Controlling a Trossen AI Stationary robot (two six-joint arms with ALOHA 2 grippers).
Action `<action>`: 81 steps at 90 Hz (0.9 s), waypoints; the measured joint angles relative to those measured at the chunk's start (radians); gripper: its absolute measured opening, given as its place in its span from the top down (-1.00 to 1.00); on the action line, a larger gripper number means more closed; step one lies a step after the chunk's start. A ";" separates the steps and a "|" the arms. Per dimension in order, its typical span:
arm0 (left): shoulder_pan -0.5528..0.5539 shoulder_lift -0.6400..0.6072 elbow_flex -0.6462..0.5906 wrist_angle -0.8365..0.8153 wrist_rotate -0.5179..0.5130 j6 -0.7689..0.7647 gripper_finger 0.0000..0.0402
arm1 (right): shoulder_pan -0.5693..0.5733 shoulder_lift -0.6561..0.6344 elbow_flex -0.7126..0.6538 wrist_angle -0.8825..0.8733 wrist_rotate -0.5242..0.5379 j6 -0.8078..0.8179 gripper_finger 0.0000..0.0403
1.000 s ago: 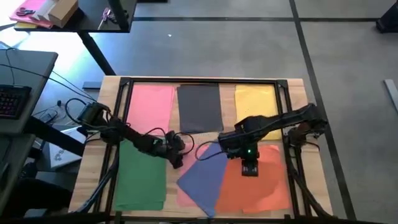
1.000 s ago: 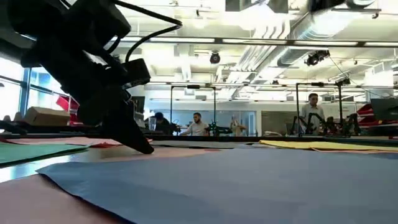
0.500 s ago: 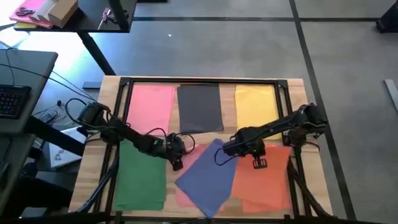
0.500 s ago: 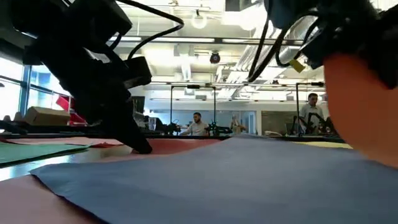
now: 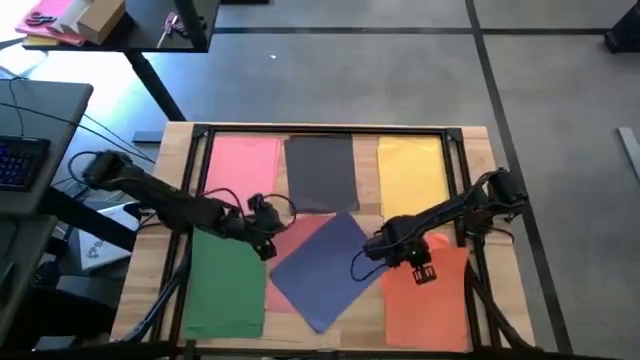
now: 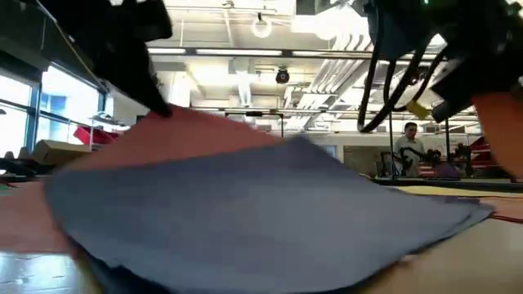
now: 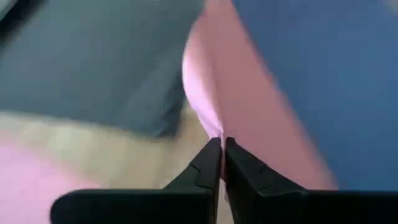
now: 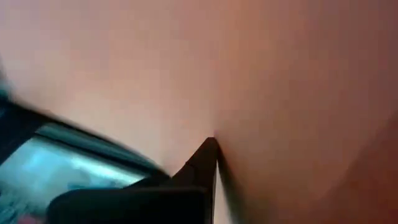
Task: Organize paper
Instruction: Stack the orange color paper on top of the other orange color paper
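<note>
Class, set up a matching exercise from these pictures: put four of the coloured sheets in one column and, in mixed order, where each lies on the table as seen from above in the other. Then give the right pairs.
Sheets:
1. yellow sheet
2. green sheet
3. dark grey sheet
4. blue sheet

Places in the high view:
A. near row, left end
B. far row, middle
C. askew in the near middle, between the two grippers
D. far row, right end

Pairs: 1-D, 2-A, 3-B, 4-C

wood table [image 5: 150, 290] w/ coloured paper [image 5: 320, 172] sheets on it (some overlapping).
</note>
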 joint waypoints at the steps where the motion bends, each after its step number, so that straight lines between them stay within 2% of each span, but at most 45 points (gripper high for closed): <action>1: 0.002 -0.006 0.002 -0.017 -0.005 -0.001 1.00 | 0.000 0.000 -0.002 0.001 0.018 0.005 1.00; 11: 0.046 -0.056 0.026 -0.191 -0.035 -0.016 1.00 | -0.005 -0.001 -0.017 0.023 0.130 0.016 1.00; 24: 0.119 -0.075 0.059 -0.397 -0.028 0.008 1.00 | 0.001 -0.001 -0.046 0.091 0.151 -0.004 1.00; 38: 0.204 -0.075 0.103 -0.520 -0.025 0.084 1.00 | 0.014 -0.001 -0.079 0.173 0.173 0.032 0.92; 56: 0.329 -0.076 0.169 -0.576 -0.079 0.253 1.00 | 0.014 -0.001 -0.067 0.119 0.259 0.152 0.44; 69: 0.464 -0.075 0.209 -0.643 -0.081 0.397 1.00 | 0.019 -0.001 -0.035 0.093 0.328 0.266 0.03; 81: 0.606 -0.075 0.219 -0.650 -0.131 0.506 1.00 | 0.043 -0.001 -0.012 0.127 0.425 0.329 -0.32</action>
